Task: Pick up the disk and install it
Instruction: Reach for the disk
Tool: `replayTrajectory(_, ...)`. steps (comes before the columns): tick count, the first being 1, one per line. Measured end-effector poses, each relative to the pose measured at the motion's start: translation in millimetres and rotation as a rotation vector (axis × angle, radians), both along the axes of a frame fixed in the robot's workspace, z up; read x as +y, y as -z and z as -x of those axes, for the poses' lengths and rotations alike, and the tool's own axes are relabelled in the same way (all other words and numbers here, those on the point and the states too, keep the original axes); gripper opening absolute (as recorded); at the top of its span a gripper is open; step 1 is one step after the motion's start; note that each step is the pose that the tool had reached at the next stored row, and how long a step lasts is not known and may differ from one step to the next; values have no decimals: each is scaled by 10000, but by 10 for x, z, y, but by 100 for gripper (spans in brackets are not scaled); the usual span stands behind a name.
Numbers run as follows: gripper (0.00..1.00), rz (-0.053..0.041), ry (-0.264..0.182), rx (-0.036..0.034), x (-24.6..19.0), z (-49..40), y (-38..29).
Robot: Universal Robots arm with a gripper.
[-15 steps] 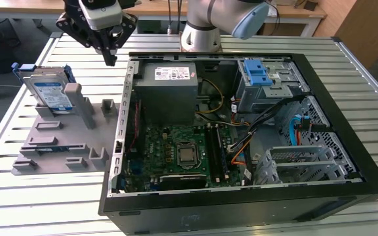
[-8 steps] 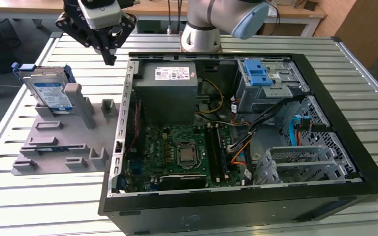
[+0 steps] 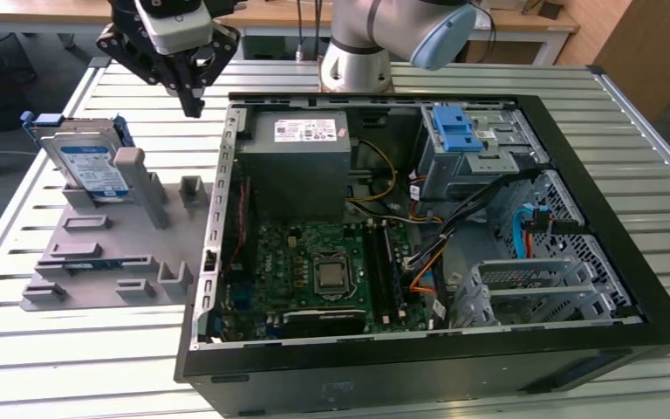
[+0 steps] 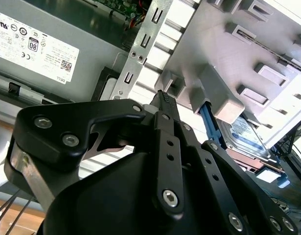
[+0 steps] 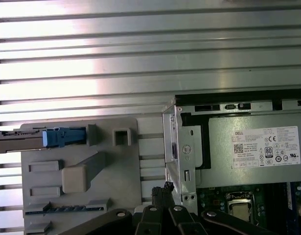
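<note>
The hand (image 3: 192, 105), closed and empty, hung beside the case (image 3: 428, 371), near the grey holder (image 3: 102, 253) where the disk (image 3: 91, 161) stood on edge; a sound pick would need opened fingers squared to its flat faces.

White sticker (image 4: 35, 46) on PSU (image 3: 300, 166), close beside the tool (image 3: 193, 106): black print, barcodes, round certification marks. On the tool's other side, the disk (image 3: 88, 161) carries a blue-and-white label (image 3: 93, 170); its print is too small to read.
</note>
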State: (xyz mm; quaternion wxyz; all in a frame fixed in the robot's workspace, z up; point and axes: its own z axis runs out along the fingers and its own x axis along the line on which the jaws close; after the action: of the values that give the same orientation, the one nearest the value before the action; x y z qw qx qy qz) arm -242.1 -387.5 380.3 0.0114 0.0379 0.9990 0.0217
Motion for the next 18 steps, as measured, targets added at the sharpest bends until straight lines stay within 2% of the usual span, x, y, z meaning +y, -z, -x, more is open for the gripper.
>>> replayTrajectory(2, 11, 1, 0, 0, 0, 30, 1)
replayTrajectory(18, 11, 1, -1, 1, 9, 80, 5)
